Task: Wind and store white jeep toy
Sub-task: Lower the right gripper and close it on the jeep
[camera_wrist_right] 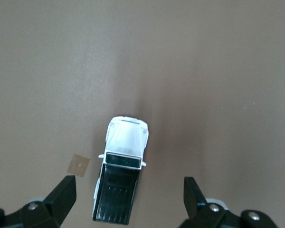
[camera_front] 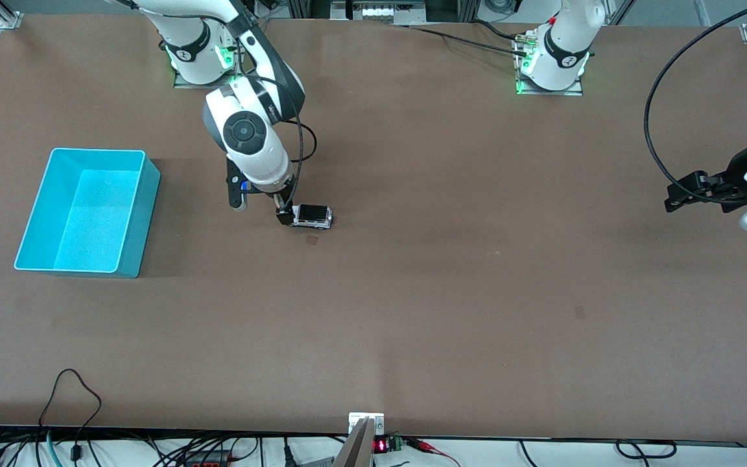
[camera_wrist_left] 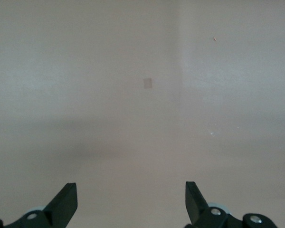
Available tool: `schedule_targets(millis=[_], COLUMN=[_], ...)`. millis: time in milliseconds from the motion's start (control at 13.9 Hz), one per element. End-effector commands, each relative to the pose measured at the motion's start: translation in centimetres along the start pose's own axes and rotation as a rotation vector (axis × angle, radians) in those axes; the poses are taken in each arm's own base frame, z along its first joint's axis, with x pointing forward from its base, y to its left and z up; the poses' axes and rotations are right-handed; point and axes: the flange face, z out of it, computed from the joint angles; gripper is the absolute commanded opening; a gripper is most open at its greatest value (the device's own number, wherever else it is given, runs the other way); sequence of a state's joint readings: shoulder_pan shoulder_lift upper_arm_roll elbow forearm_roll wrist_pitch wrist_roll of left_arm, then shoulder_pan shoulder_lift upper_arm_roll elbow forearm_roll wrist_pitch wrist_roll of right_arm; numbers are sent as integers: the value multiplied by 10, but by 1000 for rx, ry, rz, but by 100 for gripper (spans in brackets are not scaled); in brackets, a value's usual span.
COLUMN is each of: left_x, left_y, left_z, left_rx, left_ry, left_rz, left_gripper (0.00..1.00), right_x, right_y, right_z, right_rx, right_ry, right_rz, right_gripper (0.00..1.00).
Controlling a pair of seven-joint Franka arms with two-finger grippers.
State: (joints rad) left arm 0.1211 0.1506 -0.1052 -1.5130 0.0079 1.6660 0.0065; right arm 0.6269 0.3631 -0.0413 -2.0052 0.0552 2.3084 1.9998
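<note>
The right tool (camera_wrist_right: pixel 128 190) hangs low over the white jeep toy (camera_front: pixel 312 216), its fingers spread wide with one on each side of the car's black-roofed rear half. In the right wrist view there is a clear gap between each finger and the car body, so nothing is pinched yet. The jeep (camera_wrist_right: pixel 122 167) stands on its wheels on the brown counter (camera_front: pixel 412 292), nearer the right arm's base than the left's along its length and well apart from the teal bin (camera_front: pixel 86 211), which sits toward the right arm's end of the counter and holds nothing that can be seen.

The left tool (camera_front: pixel 688 193) waits over the left arm's end of the counter, its fingers also spread, with only bare surface below it.

As a judgement, the task is at its very start: the car is neither gripped nor wound, and it is not in the bin. Still to come are closing on the body, drawing the car back along the counter to wind it, then carrying it over to the bin and letting go inside.
</note>
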Motion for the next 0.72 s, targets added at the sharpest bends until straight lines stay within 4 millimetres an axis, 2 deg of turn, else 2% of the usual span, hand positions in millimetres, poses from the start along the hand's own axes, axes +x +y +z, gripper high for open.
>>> schedule_targets(millis=[0,359,646], left_x=[-5,-3,-3], left_y=[1,1,7], left_z=[-2,-2,-3], left_rx=[-12,-13,-14], left_ry=[-6,4,10], left_rz=[-6,-4,5], left_gripper=[100,100,100], right_x=[-24,-37,-40], right_y=[-14,-14,-13], right_z=[13,37,58], right_rx=[10,8,16], right_ry=[-10,-30,-29], right_rz=[59,88,85], right_gripper=[100,100,100])
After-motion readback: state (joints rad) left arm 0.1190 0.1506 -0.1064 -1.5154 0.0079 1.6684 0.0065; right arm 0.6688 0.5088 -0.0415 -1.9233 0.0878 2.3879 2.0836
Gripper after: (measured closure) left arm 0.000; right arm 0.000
